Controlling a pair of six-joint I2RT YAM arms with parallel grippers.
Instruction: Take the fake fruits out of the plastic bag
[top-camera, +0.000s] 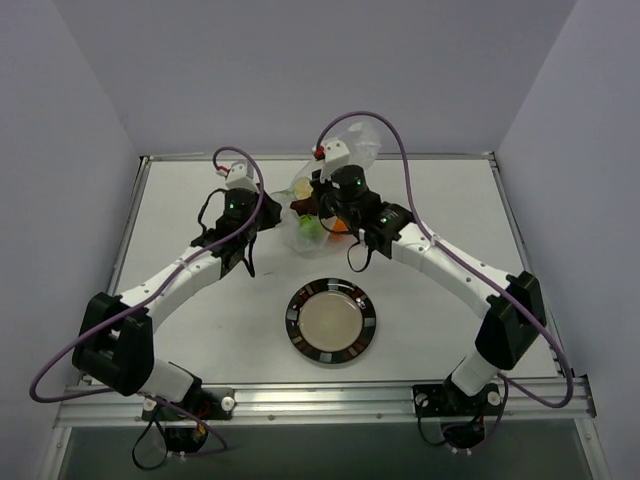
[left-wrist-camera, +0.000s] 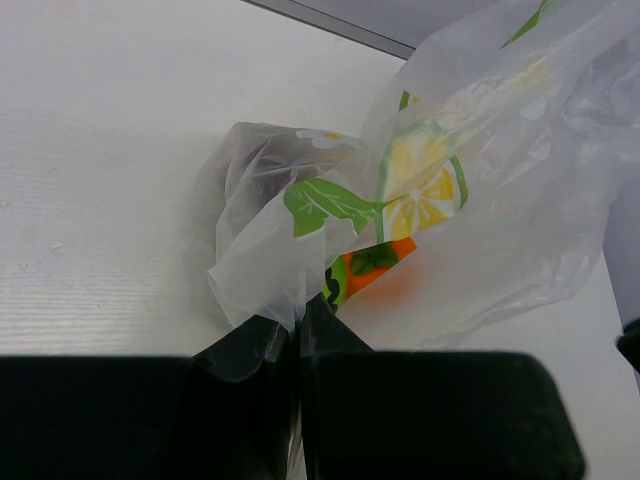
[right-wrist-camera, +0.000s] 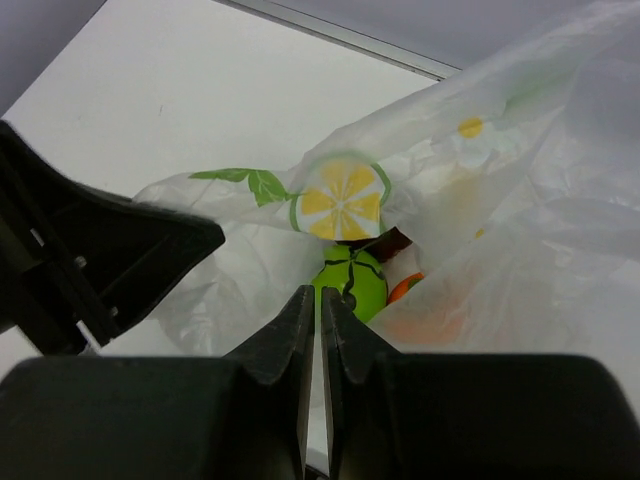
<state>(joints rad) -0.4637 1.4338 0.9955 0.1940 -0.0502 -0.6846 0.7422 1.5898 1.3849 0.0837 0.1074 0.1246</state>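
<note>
Fake fruits (right-wrist-camera: 350, 282) sit wrapped inside plastic bag (right-wrist-camera: 500, 200), plate (top-camera: 368, 325) nearby.

Fake fruits (right-wrist-camera: 350, 285) inside plastic bag (top-camera: 366, 141), behind plate (top-camera: 331, 353)

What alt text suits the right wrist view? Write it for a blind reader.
The right gripper, fingers pressed nearly together, is shut in front of the plastic bag under a lemon-slice print. Just past the tips, inside the bag, sit the green fruit and part of the orange fruit; the table lies behind.
</note>
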